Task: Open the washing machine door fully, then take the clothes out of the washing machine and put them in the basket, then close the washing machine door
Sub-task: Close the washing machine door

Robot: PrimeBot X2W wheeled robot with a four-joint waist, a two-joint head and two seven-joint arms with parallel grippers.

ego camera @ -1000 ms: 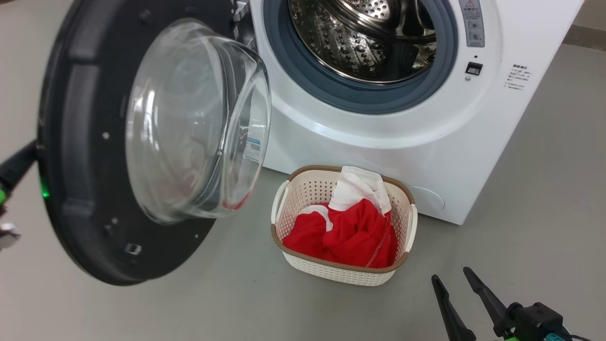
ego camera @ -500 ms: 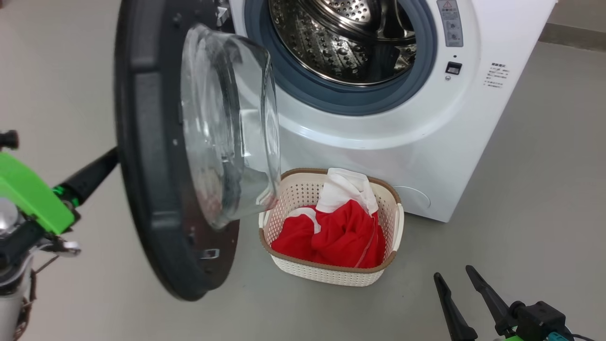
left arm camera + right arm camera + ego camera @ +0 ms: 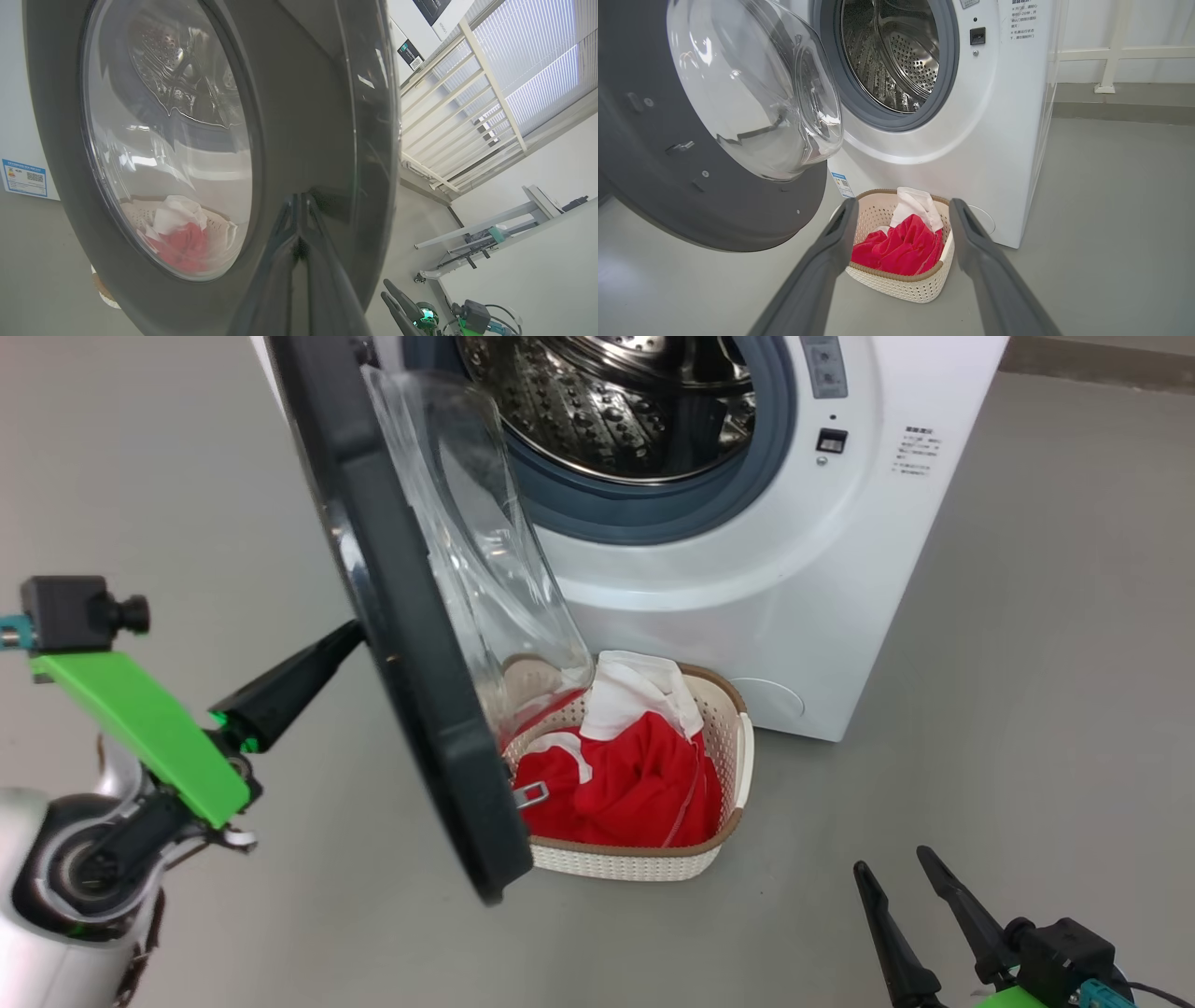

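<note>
One perforated cream basket (image 3: 635, 865) of soft red clothes (image 3: 627, 786).

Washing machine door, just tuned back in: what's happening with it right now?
The left pincer, shut, has its tips against the outer face of the door, which stands partly open; this is likely the closing push. The red clothes lie in the basket, and what shows of the drum looks empty. The right pincer hangs open, holding nothing.
</note>
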